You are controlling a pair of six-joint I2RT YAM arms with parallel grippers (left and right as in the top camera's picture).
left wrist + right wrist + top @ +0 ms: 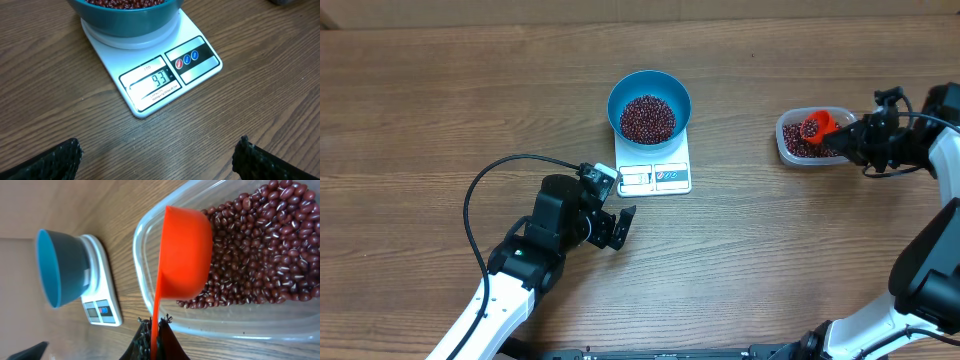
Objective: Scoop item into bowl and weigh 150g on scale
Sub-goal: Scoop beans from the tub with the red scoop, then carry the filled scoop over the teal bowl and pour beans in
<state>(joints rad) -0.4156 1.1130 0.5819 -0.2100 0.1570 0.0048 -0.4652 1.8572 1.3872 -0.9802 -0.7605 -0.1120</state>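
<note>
Right gripper (155,339) clenched on orange scoop (185,255) handle, scoop in clear tub (139,255) against beans (260,245); left gripper (617,226) spread wide, empty, near scale (150,100); blue bowl (65,265) on scale, holding beans; display (160,80) reads 93.

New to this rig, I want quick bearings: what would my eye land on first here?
The bright blue bowl of red-brown beans sits on the white scale at centre, its display reading 93. At far right, the right pincer grips an orange scoop inside a clear tub of beans.
</note>
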